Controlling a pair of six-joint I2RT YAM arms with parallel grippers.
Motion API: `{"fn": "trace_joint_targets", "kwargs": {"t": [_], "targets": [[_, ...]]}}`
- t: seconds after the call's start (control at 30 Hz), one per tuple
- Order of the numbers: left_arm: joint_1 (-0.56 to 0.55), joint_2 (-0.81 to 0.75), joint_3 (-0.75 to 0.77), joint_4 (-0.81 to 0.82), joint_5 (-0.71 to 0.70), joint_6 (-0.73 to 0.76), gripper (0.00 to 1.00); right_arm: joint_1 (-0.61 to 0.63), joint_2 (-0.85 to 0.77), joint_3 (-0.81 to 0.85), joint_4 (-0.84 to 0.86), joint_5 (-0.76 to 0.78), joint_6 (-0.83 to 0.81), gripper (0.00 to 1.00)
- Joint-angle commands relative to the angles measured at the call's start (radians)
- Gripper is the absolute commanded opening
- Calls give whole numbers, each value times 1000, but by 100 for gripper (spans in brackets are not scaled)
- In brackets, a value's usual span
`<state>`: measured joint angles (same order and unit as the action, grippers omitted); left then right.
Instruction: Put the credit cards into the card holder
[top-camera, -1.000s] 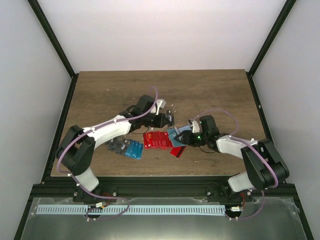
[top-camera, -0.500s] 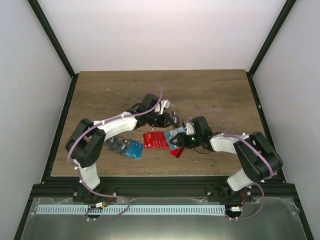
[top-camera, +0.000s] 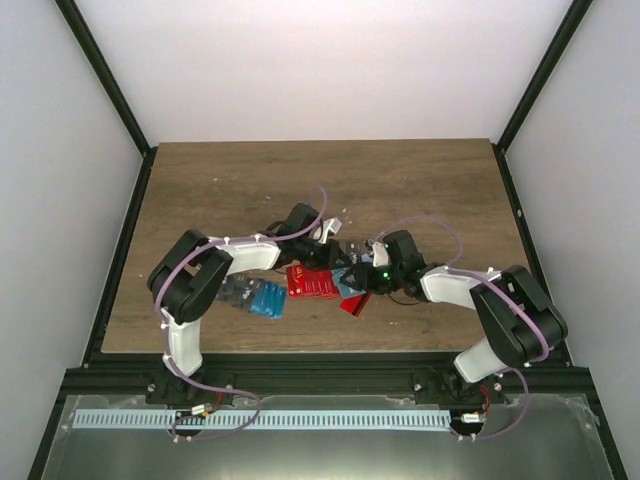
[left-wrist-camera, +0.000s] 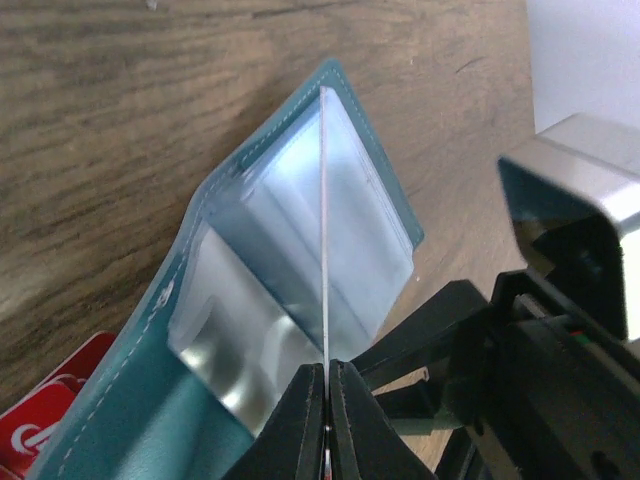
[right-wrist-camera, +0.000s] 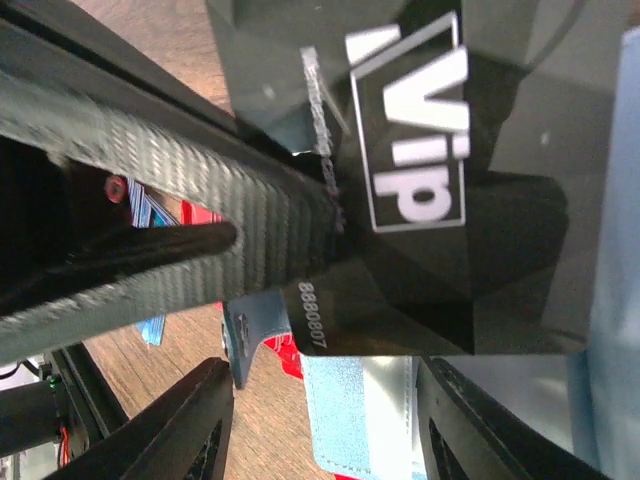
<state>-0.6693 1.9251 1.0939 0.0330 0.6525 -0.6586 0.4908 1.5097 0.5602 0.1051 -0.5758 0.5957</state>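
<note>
1 black card (right-wrist-camera: 420, 200) pinched edge-on by left gripper (left-wrist-camera: 325, 372) for slotting into card holder (left-wrist-camera: 130, 410) ahead; right gripper (right-wrist-camera: 322, 385) part open.

A robotics lab test cell — a wood-grain table (top-camera: 420, 180) boxed in by plain white panels (top-camera: 330, 70) and black frame posts (top-camera: 100, 75) at upper left and right, two arm bases (top-camera: 185, 385) bolted along the bottom edge above a slotted metal strip (top-camera: 300, 420).

Left gripper (left-wrist-camera: 326, 395) is clamped tight on a thin card (left-wrist-camera: 323, 220), seen edge-on, its far end between the clear sleeves of the open teal card holder (left-wrist-camera: 120, 420). A red card (left-wrist-camera: 45, 415) lies just beside it.
</note>
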Motion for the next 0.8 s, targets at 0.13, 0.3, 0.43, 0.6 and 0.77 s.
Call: {"fn": "trace_joint_targets", "kwargs": {"t": [0.13, 0.3, 0.43, 0.6, 0.77], "targets": [[-3, 3, -90, 111, 31, -34, 4, 11, -73, 89, -107, 36, -35, 54], [-3, 11, -110, 123, 21, -34, 4, 9, -131, 150, -248, 114, -83, 57], [-4, -1, -122, 121, 21, -35, 4, -15, -187, 162, -332, 225, -84, 59], [-14, -24, -134, 112, 31, -35, 4, -97, -150, 147, -360, 376, -33, 60], [-24, -30, -136, 79, 40, -33, 4, -112, -38, 140, -338, 466, -26, 56]]}}
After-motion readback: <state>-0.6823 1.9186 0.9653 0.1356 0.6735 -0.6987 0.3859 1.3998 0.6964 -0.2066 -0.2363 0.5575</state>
